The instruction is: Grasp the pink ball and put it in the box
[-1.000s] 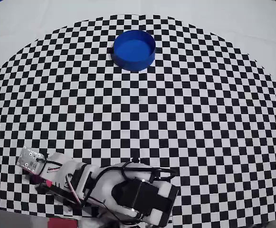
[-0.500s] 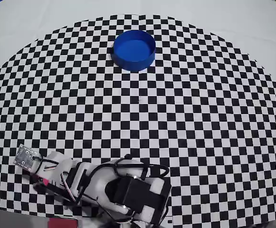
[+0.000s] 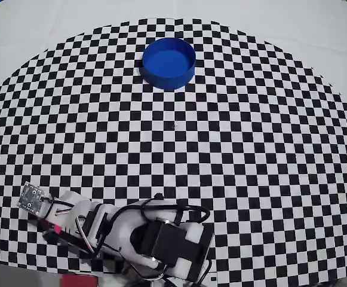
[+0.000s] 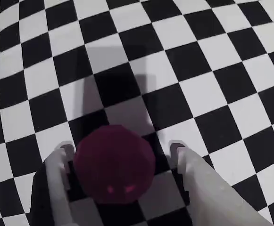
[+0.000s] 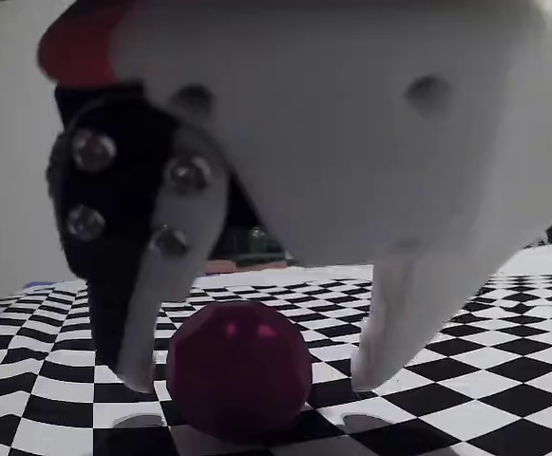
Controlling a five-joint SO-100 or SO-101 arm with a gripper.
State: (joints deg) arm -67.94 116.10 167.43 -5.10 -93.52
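1. Claw (image 4: 120,149) partly open, straddling pink ball (image 4: 114,164) on checkered tabletop (image 4: 212,61); fingers flank it without contact, ready to close.
2. Blue tub (image 3: 168,63) sits well away from claw, empty.

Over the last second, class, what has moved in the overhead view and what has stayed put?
The arm swung slightly toward the view's left and upper edge, most of it in the first half second. Its open jaws straddle the pink ball without gripping it. The box and checkered mat stayed put.
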